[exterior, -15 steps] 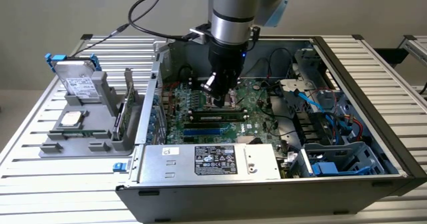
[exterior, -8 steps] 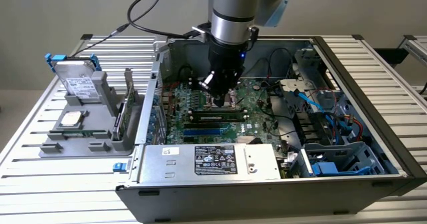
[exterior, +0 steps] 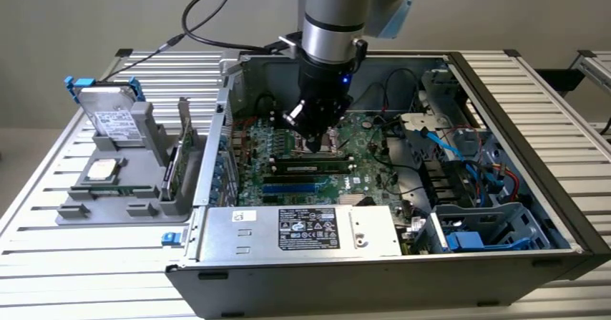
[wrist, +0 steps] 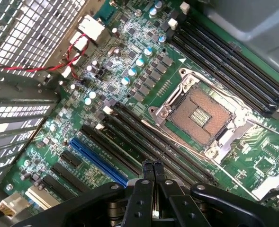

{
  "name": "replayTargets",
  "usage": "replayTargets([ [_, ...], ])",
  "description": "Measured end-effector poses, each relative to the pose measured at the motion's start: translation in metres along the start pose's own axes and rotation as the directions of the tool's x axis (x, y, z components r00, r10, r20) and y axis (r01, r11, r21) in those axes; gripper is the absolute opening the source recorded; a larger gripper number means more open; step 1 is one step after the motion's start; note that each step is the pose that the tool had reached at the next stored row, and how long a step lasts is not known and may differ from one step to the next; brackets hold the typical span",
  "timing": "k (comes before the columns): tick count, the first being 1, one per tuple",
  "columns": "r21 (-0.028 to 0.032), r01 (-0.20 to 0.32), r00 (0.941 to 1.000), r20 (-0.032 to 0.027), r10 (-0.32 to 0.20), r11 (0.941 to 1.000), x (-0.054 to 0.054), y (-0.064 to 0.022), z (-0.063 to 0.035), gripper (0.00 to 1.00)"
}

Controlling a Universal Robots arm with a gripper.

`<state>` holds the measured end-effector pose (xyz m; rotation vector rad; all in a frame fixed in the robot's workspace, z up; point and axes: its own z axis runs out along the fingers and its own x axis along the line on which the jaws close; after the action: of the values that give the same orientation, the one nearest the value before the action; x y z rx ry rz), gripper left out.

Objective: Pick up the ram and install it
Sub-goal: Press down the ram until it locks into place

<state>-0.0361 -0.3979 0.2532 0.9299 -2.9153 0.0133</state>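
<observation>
The ram, a long green stick with black chips, stands on edge in a black slot of the motherboard inside the open computer case. My gripper hangs just behind it, low over the CPU socket. In the wrist view, my gripper has its two black fingers pressed together with nothing between them. They hover above a row of long black memory slots beside the open CPU socket.
A grey holder to the exterior view's left carries a silver hard drive, a CPU chip and a tall green expansion card. The case walls, the power supply and loose cables ring the motherboard.
</observation>
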Motion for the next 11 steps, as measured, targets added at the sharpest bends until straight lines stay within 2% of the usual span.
replayTargets([
  [5,-0.0015,-0.066,0.9978,0.0068,0.066,0.9978,0.0,0.0,0.0001,0.1],
  [11,-0.004,-0.146,0.9891,0.0146,0.146,0.9892,0.0,0.0,0.0001,0.1],
])
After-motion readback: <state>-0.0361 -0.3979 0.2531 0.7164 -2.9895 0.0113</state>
